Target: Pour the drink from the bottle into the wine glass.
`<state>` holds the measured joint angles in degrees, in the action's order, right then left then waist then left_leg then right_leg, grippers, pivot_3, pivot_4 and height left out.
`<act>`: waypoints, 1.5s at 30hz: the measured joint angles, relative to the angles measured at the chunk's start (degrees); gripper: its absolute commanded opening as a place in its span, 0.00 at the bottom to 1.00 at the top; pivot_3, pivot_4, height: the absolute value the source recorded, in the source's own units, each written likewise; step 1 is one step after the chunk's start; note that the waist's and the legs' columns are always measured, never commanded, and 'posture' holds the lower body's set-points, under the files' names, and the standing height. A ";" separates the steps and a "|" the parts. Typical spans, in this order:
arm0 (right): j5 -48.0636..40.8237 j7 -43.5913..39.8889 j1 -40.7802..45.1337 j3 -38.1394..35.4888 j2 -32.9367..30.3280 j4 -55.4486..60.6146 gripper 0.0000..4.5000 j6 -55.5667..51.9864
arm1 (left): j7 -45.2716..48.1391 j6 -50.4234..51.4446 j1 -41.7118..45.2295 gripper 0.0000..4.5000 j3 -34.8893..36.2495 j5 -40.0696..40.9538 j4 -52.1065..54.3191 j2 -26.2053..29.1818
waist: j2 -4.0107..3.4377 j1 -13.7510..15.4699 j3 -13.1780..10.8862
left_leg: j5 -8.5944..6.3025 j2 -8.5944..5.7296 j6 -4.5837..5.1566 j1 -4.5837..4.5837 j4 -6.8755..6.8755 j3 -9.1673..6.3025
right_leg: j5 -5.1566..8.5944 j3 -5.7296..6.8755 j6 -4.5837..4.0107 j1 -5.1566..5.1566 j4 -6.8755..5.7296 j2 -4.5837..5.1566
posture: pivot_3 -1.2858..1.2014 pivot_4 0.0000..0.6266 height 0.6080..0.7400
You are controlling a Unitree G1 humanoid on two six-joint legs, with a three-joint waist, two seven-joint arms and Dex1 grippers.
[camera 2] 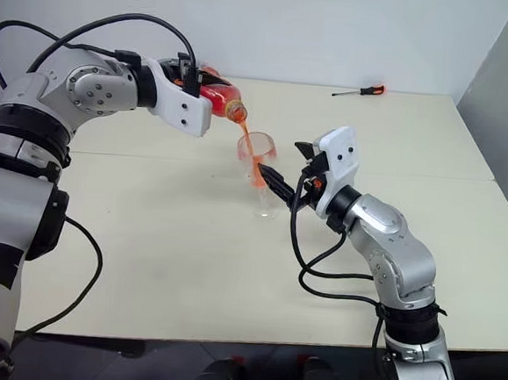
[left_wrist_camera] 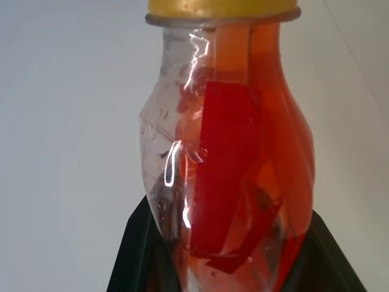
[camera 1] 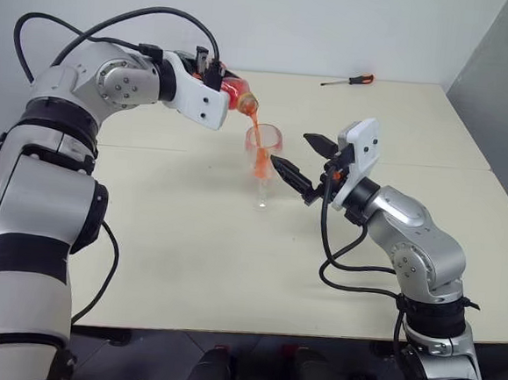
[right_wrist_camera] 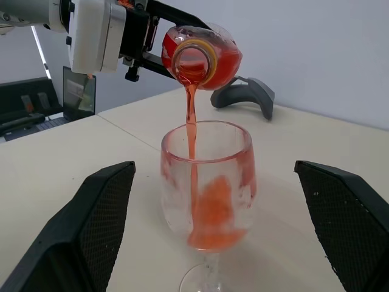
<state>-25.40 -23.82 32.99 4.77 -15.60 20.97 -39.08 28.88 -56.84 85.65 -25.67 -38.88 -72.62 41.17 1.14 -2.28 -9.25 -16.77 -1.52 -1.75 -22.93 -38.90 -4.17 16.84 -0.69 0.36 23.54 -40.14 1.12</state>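
Pale table (camera 1: pixel 186 264), white wall behind; screwdriver (camera 1: pixel 349 80) at far edge. Left gripper (camera 1: pixel 212 77) clamps bottle (camera 1: pixel 235 93), tipped mouth-down over glass (camera 1: pixel 263 147). Drink (right_wrist_camera: pixel 192 115) streams into bowl, pooling at bottom. Right gripper (camera 1: pixel 304 163) spread wide beside glass, not touching.

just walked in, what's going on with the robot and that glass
The robot is pouring. Its left gripper is shut on a small clear bottle, tipped mouth-down over a wine glass standing on the table. A thin stream of red-pink drink runs into the bowl, which is only partly filled so far. The right gripper sits beside the glass with its fingers open, pointing toward it, not touching it. A screwdriver lies at the far edge.
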 measured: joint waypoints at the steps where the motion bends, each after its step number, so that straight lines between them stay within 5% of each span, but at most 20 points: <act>1: 0.01 -0.02 0.00 0.00 0.02 0.00 1.00 0.00 | -0.11 -0.02 0.15 0.25 -0.10 -0.06 0.00 0.03 | 0.00 0.00 0.00 | 0.00 0.00 0.00 0.00 0.00 0.00 | 0.00 0.00 0.00 0.00 0.00 0.00 | 0.52 0.24 1.00; 45: 1.58 -1.01 -0.04 0.98 1.09 -0.01 1.00 1.01 | -3.46 -1.33 2.43 0.25 -3.31 -3.94 -1.19 1.38 | 0.00 -0.10 0.00 | 0.01 -0.01 -0.01 0.00 -0.02 0.02 | 0.00 0.01 0.00 0.03 -0.07 0.01 | 0.52 0.24 1.00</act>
<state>-23.82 -24.83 32.96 5.75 -14.51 20.96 -38.06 25.42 -58.17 88.07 -28.98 -42.83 -73.81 42.55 1.14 -2.38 -9.25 -16.77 -1.53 -1.75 -22.92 -38.92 -4.15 16.84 -0.68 0.36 23.57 -40.21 1.12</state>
